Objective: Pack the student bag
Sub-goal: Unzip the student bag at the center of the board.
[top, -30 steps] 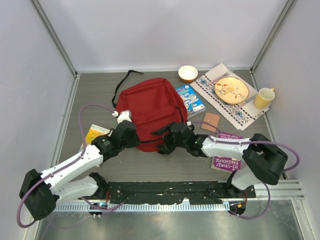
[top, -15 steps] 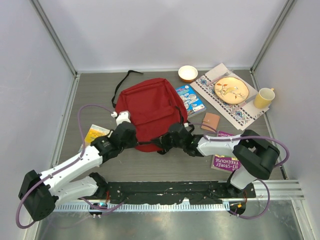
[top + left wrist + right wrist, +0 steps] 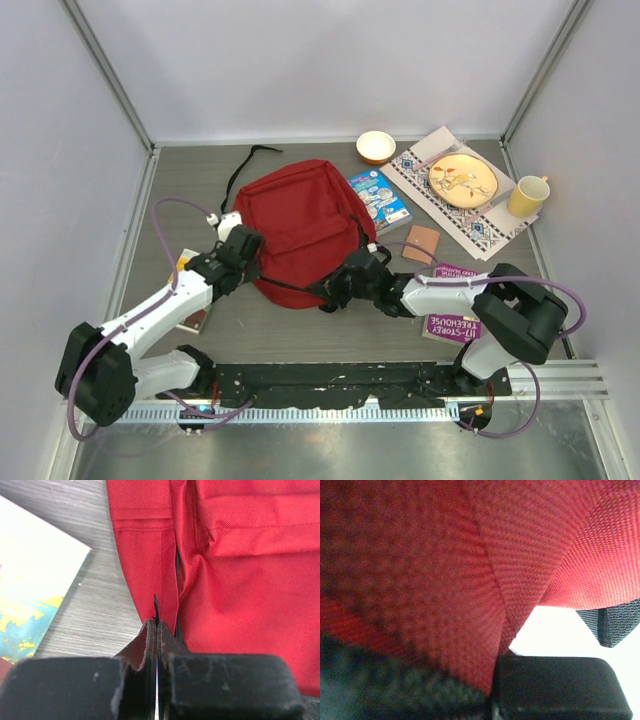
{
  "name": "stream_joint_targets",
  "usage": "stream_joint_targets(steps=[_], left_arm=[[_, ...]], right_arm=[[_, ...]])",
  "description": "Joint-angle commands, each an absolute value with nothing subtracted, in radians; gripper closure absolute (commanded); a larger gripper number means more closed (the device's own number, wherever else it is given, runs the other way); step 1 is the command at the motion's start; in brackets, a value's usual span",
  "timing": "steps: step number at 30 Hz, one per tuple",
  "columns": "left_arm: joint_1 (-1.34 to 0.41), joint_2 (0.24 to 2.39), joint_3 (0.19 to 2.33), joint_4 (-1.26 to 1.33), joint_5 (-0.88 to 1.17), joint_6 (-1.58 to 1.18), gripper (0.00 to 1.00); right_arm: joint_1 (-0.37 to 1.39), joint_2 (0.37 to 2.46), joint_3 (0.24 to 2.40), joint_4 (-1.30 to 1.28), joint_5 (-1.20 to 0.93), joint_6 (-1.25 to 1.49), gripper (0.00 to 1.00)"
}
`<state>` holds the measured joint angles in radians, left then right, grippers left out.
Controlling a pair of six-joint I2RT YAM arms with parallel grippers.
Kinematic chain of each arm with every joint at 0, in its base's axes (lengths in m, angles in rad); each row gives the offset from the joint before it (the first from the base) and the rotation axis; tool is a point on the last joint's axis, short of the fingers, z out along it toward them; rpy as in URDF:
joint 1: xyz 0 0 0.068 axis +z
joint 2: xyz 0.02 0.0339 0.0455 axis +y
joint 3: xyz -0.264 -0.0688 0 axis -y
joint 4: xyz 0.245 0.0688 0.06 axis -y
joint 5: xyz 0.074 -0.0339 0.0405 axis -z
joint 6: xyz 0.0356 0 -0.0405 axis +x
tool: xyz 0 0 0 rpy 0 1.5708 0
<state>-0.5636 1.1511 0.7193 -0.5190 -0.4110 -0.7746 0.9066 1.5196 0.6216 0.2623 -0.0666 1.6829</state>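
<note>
**Student bag on the bench, top and wrist views.** The student bag [image 3: 305,220] lies flat on the grey bench [image 3: 190,190], near its middle, ahead of both arms. It is a soft red backpack of coarse woven cloth with stitched seams and a folded pocket panel. A dark zipper line [image 3: 176,565] runs along its side. A black strap [image 3: 240,170] trails from the bag's far left corner.

The left claw [image 3: 156,630] sits at the bag's left edge, its fingers pressed together on a thin black tab [image 3: 156,607]. The right claw [image 3: 490,690] sits at the bag's near edge, clamped on a fold of the red cloth, which fills its wrist view.

A blue book [image 3: 381,197] lies just right of the bag, and a yellow-covered book [image 3: 35,605] lies just left of it.
</note>
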Motion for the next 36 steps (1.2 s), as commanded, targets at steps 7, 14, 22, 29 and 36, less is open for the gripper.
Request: stream_joint_targets(steps=[7,14,22,29,36], left_arm=[[-0.330,1.250,0.816,-0.445,-0.477,-0.620,1.00],[-0.212,1.393,0.913,-0.364,-0.388,-0.565,1.00],[-0.124,1.500,0.994,-0.339,-0.273,-0.595,1.00],[-0.124,1.419,0.988,-0.328,-0.124,-0.603,0.73],[-0.126,1.293,1.026,-0.432,-0.107,-0.598,0.16]], right_arm=[[0.890,1.555,0.598,0.281,-0.152,1.591,0.99],[0.890,1.548,0.627,0.253,-0.160,1.537,0.99],[0.890,1.571,0.655,0.253,-0.184,1.508,0.99],[0.890,1.621,0.701,0.321,-0.213,1.506,0.99],[0.890,1.755,0.808,0.556,-0.401,1.499,0.78]])
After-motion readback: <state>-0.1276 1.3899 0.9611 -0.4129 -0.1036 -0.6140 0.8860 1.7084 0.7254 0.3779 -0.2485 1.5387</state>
